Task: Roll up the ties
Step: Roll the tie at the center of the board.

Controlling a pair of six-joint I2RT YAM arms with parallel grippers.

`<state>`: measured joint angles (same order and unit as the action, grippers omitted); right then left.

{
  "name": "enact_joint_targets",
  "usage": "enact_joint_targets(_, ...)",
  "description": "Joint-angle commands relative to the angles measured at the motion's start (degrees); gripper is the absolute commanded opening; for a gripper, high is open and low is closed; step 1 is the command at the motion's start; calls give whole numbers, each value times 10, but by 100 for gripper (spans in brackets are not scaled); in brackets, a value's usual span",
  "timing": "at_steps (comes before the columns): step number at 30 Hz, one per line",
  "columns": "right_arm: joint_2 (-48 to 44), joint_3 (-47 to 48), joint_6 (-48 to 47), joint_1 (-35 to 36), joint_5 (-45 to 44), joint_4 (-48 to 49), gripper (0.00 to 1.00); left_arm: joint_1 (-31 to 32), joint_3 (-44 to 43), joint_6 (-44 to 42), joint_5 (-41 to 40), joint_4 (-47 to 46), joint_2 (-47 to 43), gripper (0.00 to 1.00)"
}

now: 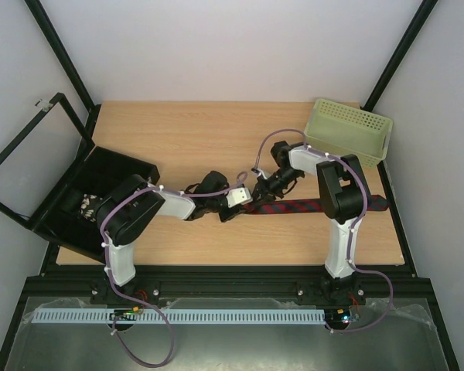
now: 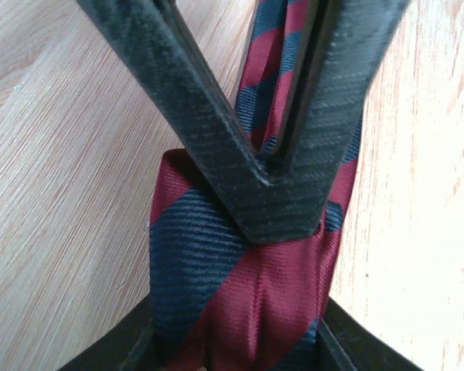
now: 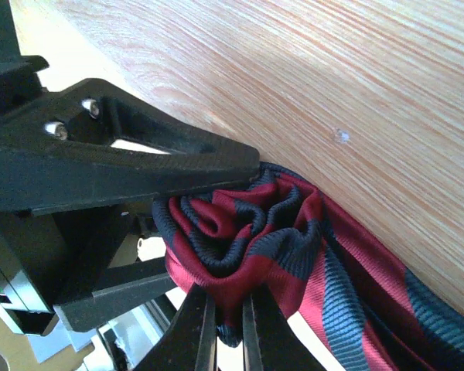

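Red-and-navy tie [image 1: 301,207] lies along the worktop [image 1: 178,139], centre to right, with its left end bunched and loosely curled. Left end effector [image 2: 282,193] is clenched across the fabric at that end, probably to anchor it. Right end effector [image 3: 226,328] pinches the curled edge, probably to turn it over. Only 1 tie visible; rolling looks barely begun.

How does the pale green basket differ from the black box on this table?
The basket is pale green with perforated walls, while the box is black with solid walls. The basket stands at the table's far right corner, and the box sits at the left edge. Something pale shows inside the box; nothing is visible in the basket. Both are open-topped and rectangular.
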<state>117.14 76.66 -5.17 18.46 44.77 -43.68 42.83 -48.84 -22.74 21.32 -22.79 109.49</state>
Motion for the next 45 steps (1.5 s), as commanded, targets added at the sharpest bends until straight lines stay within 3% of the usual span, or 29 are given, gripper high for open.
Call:
enact_joint_targets(1,-1,-17,-12,-3,-23,-18,1,-4,3,12,-23,60,16,43)
enact_joint_targets(3,4,-23,-17,-3,-25,-15,1,-5,5,16,-14,42,2,59)
enact_joint_targets(5,15,-21,-19,-5,-20,-17,1,-6,7,11,1,22,-13,68)
enact_joint_targets(10,32,-3,-29,-5,-9,-20,1,-5,18,-12,52,-4,-46,78)
enact_joint_targets(15,45,23,-30,-5,14,-29,1,4,5,-36,94,-4,-8,86)
enact_joint_targets(19,48,38,-27,-5,26,-34,1,8,-48,-18,75,-7,56,86)
enact_joint_targets(23,44,38,-31,-5,37,-42,1,8,-62,-6,41,-28,85,79)
enact_joint_targets(25,42,38,-30,-5,44,-46,1,8,-48,-5,22,-36,88,73)
enact_joint_targets(30,31,33,-24,-5,62,-53,1,3,25,-14,32,-24,46,45)
enact_joint_targets(35,22,13,-23,-5,71,-63,1,2,53,10,34,9,6,31)
enact_joint_targets(37,26,-6,-15,-5,52,-39,1,3,51,22,36,16,5,33)
enact_joint_targets(42,64,-8,7,-7,-8,6,1,4,47,19,38,14,1,57)
enact_joint_targets(45,84,-6,6,-16,-29,7,1,-1,46,10,44,19,-9,66)
